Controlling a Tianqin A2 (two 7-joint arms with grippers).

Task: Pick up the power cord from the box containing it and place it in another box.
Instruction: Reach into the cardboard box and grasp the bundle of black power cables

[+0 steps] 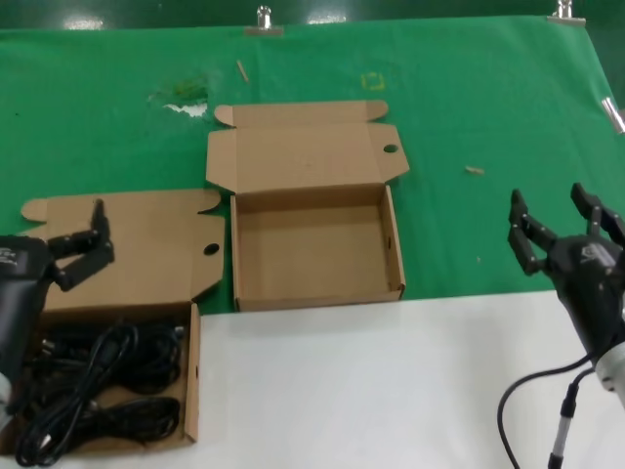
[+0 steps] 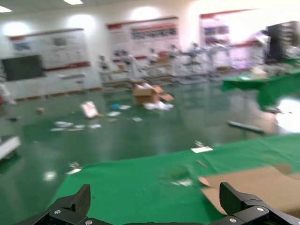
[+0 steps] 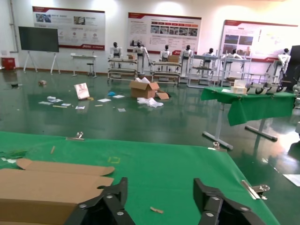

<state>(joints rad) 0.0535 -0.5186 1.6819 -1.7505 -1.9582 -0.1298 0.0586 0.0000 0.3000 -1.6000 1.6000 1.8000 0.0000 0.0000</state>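
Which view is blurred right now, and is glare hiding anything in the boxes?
Left wrist view: smeared throughout, with only the left tool tips fairly crisp. Right wrist view: sharp, showing the right tool and bright wall lighting. Head view: evenly lit, no glare; the power cord reads as dark loops in the box containing it, and another box is clearly empty.

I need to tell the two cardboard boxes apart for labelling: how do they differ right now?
The near-left box holds black power cords; the middle box holds nothing. The left box sits on the white surface under the left gripper, while the middle box lies farther back on the green cloth. Both are shallow brown cardboard with flap lids open.
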